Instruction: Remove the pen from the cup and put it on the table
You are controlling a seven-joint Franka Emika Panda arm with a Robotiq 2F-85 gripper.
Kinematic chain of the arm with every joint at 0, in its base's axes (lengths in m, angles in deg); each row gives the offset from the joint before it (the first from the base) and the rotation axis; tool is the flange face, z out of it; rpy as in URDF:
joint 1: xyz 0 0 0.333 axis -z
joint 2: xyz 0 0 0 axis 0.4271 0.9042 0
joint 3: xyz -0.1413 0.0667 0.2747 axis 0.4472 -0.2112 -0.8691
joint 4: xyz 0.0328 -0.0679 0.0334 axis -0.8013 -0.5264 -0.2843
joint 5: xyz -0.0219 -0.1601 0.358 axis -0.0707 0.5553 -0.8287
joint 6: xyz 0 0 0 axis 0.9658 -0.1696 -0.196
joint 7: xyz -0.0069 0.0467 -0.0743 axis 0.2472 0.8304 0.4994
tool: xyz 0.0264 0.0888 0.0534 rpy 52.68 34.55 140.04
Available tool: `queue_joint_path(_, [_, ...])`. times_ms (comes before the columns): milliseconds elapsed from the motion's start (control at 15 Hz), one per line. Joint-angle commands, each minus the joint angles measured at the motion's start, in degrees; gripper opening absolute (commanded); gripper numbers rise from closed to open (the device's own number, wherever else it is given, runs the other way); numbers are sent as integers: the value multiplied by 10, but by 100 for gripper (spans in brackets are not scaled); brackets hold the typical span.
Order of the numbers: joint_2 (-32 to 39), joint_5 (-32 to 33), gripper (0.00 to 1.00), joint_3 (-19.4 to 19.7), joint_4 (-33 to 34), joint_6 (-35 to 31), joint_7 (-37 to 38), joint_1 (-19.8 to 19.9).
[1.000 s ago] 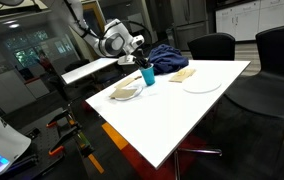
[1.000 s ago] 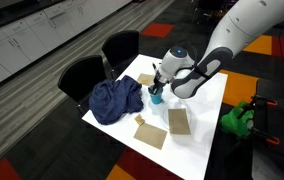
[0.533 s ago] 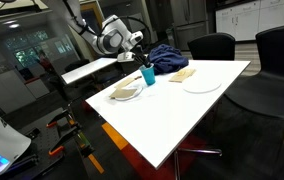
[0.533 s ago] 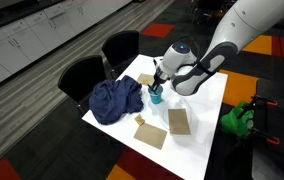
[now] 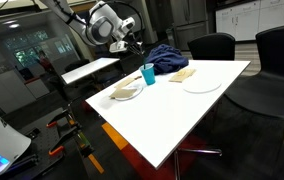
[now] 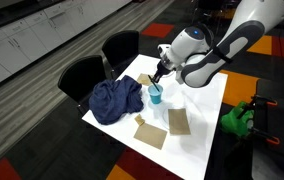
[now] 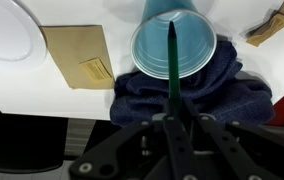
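Note:
A blue cup (image 7: 174,45) stands on the white table (image 5: 182,115) beside a dark blue cloth. It shows in both exterior views (image 5: 148,73) (image 6: 156,95). My gripper (image 7: 172,122) is shut on a green pen (image 7: 171,70) and holds it upright above the cup. In the wrist view the pen's tip points down into the cup's mouth. In both exterior views the gripper (image 5: 134,47) (image 6: 162,72) hangs a little above the cup. The thin pen (image 6: 159,83) shows between the gripper and the cup.
A crumpled blue cloth (image 6: 115,100) lies next to the cup. Brown envelopes (image 6: 179,121) (image 6: 150,132) (image 7: 79,55) and a white plate (image 5: 201,84) lie on the table. Black chairs (image 6: 82,75) (image 5: 211,47) stand at the table's edges.
My gripper has risen from the cup's rim with the pen in it, lifting the pen up.

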Motion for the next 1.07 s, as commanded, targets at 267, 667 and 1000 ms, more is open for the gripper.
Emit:
queue_joint_path(267, [-161, 15, 3, -19, -131, -34, 10, 9])
queue_joint_path(667, [-270, -24, 3, -105, -196, 32, -18, 41])
queue_joint_path(1000, [-322, -161, 3, -178, -210, 133, -109, 53])
